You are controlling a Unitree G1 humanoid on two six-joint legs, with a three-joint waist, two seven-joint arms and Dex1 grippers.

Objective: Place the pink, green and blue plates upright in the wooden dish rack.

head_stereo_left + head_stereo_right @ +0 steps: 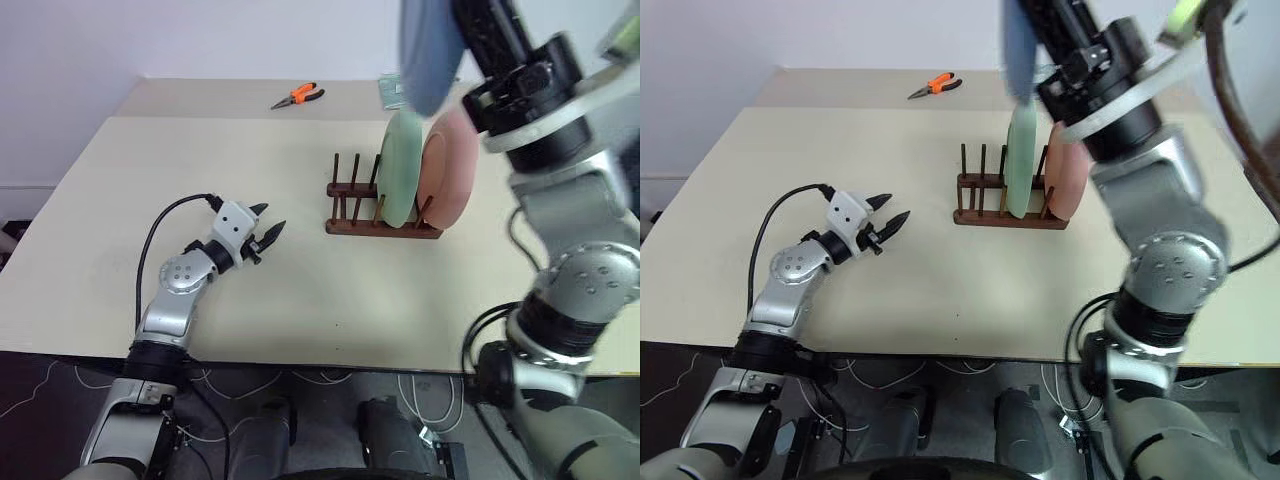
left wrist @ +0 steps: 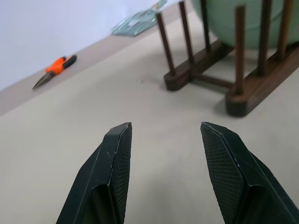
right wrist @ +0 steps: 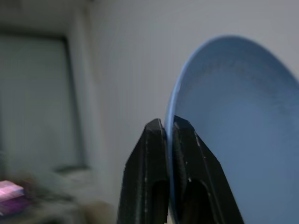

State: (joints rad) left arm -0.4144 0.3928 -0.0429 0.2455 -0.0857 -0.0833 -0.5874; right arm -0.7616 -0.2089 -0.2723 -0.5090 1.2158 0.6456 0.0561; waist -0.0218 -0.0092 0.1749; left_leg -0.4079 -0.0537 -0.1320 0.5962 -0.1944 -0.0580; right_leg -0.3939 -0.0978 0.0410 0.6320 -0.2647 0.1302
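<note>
Pale beige counter [image 1: 300, 290] against a plain white wall. My right fingers [image 3: 169, 140] pinch the blue plate [image 3: 233, 130] by its rim, raised above the wooden dish rack [image 1: 380, 225], where the green plate [image 1: 400, 170] and pink plate [image 1: 450, 170] stand upright. My left fingers [image 2: 119, 154] are spread, empty, rack just ahead. Orange pliers [image 1: 297, 96] lie far beyond.

Both arms are silver-grey metal with black rings at the joints. The left arm [image 1: 170, 300] has a round silver elbow housing dotted with small screws, a white block at the wrist, and a black cable looping from it back along the forearm. Its black fingers [image 2: 112, 172] are wedge-shaped with cross-hatched pads. The right arm [image 1: 570, 290] has a similar screw-dotted round housing and black cables below it.
</note>
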